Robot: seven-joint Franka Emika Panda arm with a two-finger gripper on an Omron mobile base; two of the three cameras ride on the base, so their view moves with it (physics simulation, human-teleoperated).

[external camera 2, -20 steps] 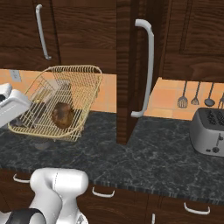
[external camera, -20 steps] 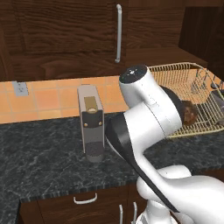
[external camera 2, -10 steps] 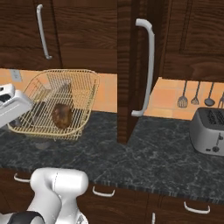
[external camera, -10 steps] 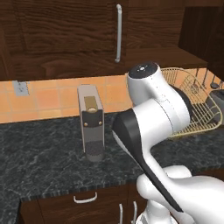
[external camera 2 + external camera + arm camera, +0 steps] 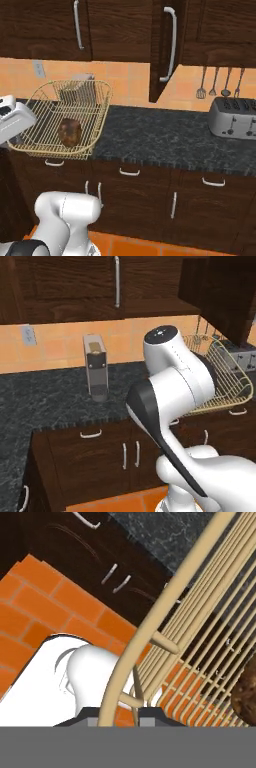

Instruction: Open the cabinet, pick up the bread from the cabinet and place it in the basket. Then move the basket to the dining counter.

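Golden wire basket (image 5: 62,122) hangs off the desk (image 5: 165,137) edge, its rim clenched in the gripper (image 5: 121,714) at 9 o'clock of the right base view. The bread (image 5: 70,132) lies inside. The arm (image 5: 175,381) bends rightward. Since earlier, the base has backed away and the basket has come forward off the black top.

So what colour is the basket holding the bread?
Golden wire basket, clearest in the right base view.

Golden basket (image 5: 95,107), dark-brown bread (image 5: 69,132)
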